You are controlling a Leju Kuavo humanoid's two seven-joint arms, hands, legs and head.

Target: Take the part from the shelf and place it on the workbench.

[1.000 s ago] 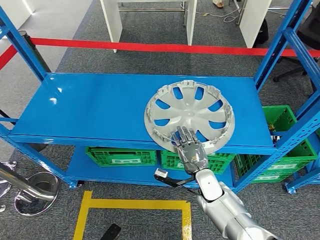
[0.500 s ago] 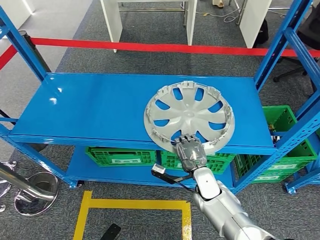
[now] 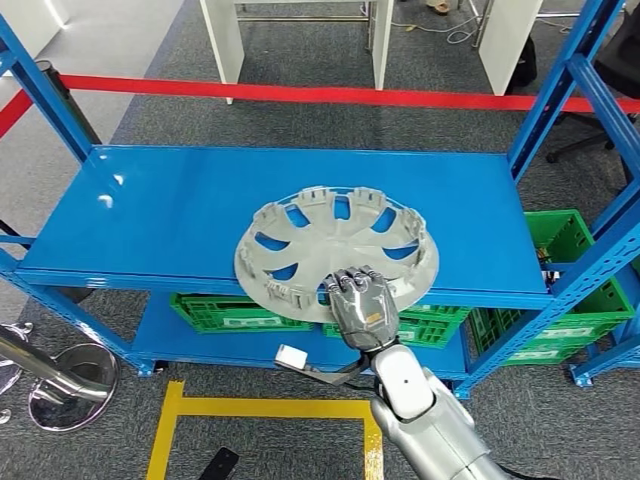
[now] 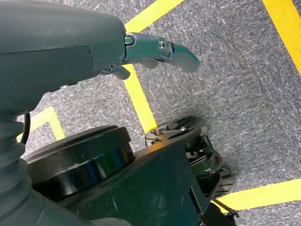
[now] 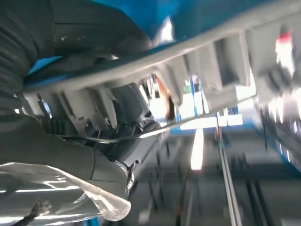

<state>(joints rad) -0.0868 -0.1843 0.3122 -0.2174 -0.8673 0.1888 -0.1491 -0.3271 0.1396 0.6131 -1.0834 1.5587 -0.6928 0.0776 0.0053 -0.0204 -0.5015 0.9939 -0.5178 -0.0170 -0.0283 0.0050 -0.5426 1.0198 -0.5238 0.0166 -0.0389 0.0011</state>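
- Grey plastic wheel cover [image 3: 332, 250] is the part; it sits over the front edge of the blue shelf [image 3: 173, 215], tilted, near rim overhanging the lip and raised, far rim low at the deck.
- Handling, my read: light, thin-walled, broad and flat. Rim should be fairly stiff, but the spokes and the small clip tabs around the edge look like they would flex or snap under a hard squeeze.
- Surface looks smooth and slightly glossy, so I'd expect it to slip or pivot in a one-sided pinch.
- Best hold as I see it: on the rim at a solid section between cut-outs, fingers over the top face, thumb under. Avoid the clip tabs.
- Right robot hand [image 3: 364, 305] is clenched over the near rim, fingers curled on the top face. In the right wrist view the ribbed underside of the cover [image 5: 199, 66] runs right above the hand.
- Grip is at one edge only, so I expect the far side to sag or swing once it clears the shelf; keep moves slow.
- Left robot hand [image 4: 156, 49] hangs by the floor, released, fingers extended, nothing in it.
- Green crates [image 3: 241, 312] sit on the lower shelf, below the overhanging rim.
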